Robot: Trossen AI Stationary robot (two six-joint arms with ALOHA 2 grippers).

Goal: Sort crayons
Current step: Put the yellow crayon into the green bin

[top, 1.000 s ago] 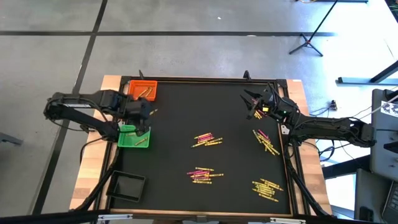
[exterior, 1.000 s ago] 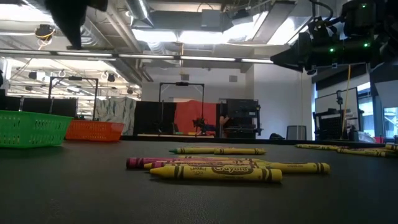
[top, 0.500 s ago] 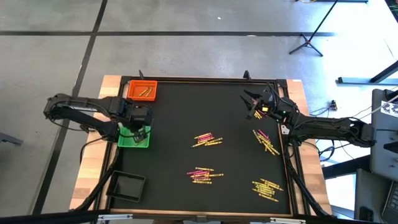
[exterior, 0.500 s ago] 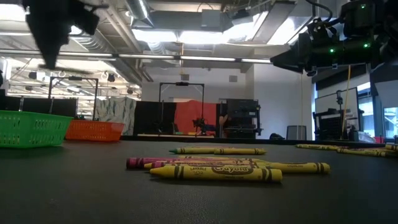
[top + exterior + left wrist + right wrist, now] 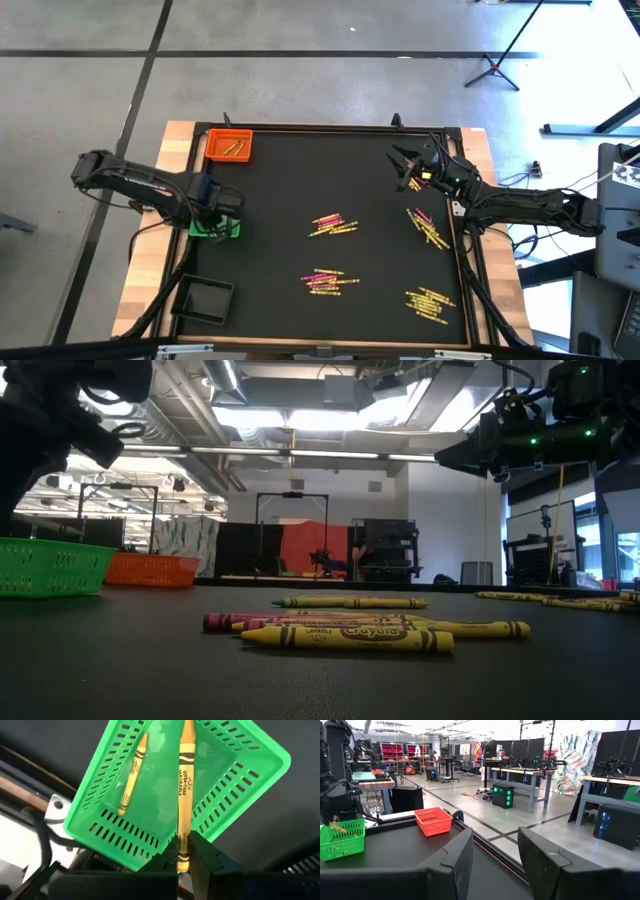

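Clearly a crayon is a light, stiff little stick that snaps if bent and rolls freely on a flat surface, so a pinch across the paper-wrapped middle or near one end is the sensible hold (the wrapper gives better grip than bare wax). The left hand (image 5: 184, 866) is pressed together on the tail end of a yellow-orange crayon (image 5: 184, 795), which points down into the green tray (image 5: 240, 795) at the counter's left edge; a second yellow crayon (image 5: 133, 774) already lies on that tray's floor. The held stick looks ready to drop in.

The remaining crayons (image 5: 333, 224) lie in five loose clusters across the middle and right of the counter (image 5: 290, 180). The orange tray (image 5: 229, 146) sits at the far left corner. The right hand (image 5: 409, 168) hangs near the far right corner, fingers spread with nothing between them.
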